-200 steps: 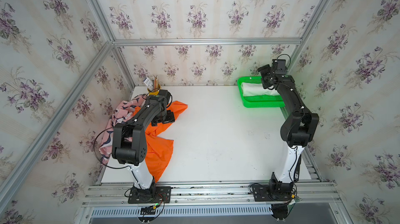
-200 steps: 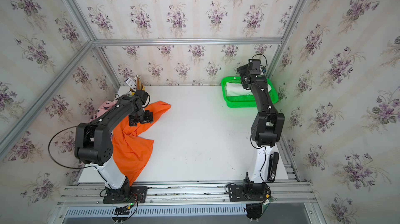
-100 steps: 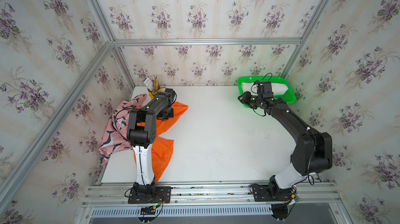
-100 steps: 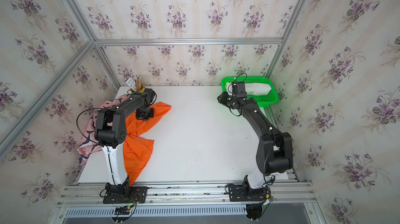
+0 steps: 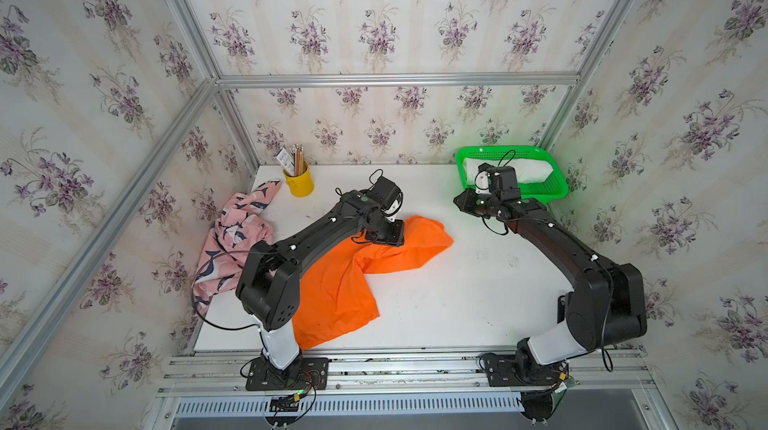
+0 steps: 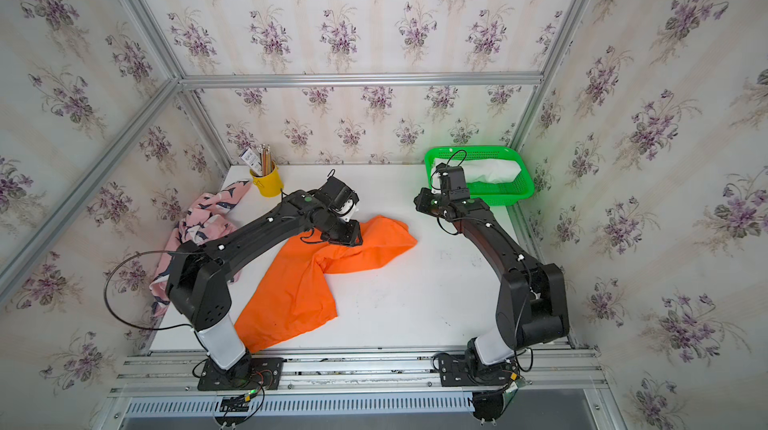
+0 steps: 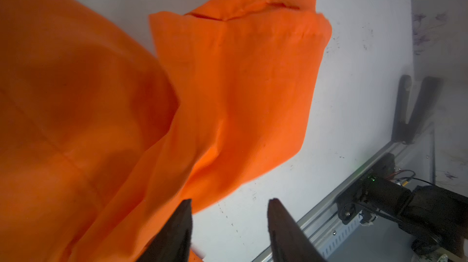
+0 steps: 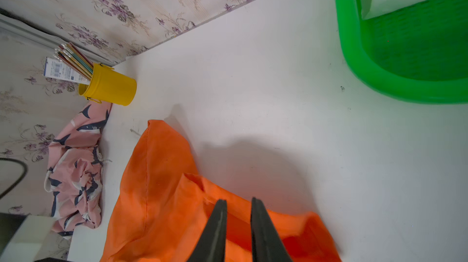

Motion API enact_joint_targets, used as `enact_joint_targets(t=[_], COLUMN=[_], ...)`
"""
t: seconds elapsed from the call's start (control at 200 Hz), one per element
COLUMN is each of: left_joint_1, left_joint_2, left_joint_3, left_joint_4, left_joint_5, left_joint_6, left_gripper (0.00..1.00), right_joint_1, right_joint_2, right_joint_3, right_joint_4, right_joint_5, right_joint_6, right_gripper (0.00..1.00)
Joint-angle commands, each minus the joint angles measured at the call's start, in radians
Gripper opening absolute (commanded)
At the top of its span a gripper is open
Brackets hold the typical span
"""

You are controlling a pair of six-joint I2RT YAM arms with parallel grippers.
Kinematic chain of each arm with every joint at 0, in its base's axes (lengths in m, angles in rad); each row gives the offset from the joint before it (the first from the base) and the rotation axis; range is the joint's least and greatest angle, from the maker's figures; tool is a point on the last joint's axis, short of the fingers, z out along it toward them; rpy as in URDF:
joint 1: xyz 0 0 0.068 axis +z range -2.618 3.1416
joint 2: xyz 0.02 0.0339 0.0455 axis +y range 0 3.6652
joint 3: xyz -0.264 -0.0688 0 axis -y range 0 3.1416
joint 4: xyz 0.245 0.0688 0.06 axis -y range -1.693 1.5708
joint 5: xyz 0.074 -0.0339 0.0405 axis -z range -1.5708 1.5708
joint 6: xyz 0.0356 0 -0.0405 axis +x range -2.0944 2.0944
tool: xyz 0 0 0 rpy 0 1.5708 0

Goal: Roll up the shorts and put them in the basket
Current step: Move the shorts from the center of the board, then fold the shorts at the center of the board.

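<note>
Though white shorts (image 5: 528, 172) sit bundled in the basket (image 5: 557, 193), orange shorts (image 5: 340, 295) and pink shorts (image 5: 232, 236) lie unrolled, with the jaws of left gripper (image 7: 229, 201) and right gripper (image 8: 238, 201) apart and empty.

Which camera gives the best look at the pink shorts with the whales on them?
The right wrist view: the pink shorts lie crumpled, close and unblocked, print clear. Both top views show them smaller, partly behind the left arm. The left wrist view misses them, showing the orange shorts.
</note>
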Motion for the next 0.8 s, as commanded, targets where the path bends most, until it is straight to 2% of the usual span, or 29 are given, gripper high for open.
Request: enact_joint_targets(t=[0.0,0.125,0.2,0.35,0.505,0.554,0.629,0.694,0.744,0.794], left_joint_1=[0.041,0.143,0.192,0.256,0.326,0.336,0.34,0.34,0.34,0.341], left_joint_2=[-0.053,-0.026,0.015,0.173,0.314,0.331,0.33,0.319,0.311,0.3], left_joint_3=[-0.039,-0.046,-0.025,0.086,0.152,0.151,0.142,0.131,0.134,0.142], left_joint_4=[-0.013,-0.089,-0.116,-0.174,-0.178,-0.165,-0.138,-0.108,-0.096,-0.093], left_joint_5=[-0.042,-0.136,-0.184,-0.253,-0.154,-0.133,-0.093,-0.053,-0.035,-0.037], left_joint_6=[0.001,0.017,0.04,0.102,0.118,0.116,0.114,0.11,0.11,0.109], left_gripper=[0.65,0.71,0.75,0.8,0.79,0.73,0.57,0.35,0.23,0.14], right_joint_1=[0.022,0.04,0.056,0.113,0.196,0.221,0.257,0.288,0.323,0.336], right_joint_2=[0.046,0.111,0.156,0.281,0.413,0.452,0.521,0.583,0.626,0.652], right_joint_3=[0.027,0.043,0.055,0.113,0.199,0.235,0.301,0.355,0.4,0.432], right_joint_4=[-0.05,-0.077,-0.084,-0.106,-0.06,-0.041,-0.028,-0.023,-0.032,-0.03], right_joint_5=[-0.015,-0.016,-0.038,-0.148,-0.23,-0.246,-0.284,-0.314,-0.344,-0.364], right_joint_6=[-0.074,-0.108,-0.135,-0.196,-0.186,-0.178,-0.167,-0.156,-0.151,-0.142], right_gripper=[0.3,0.39,0.47,0.62,0.67,0.67,0.67,0.67,0.6,0.44])
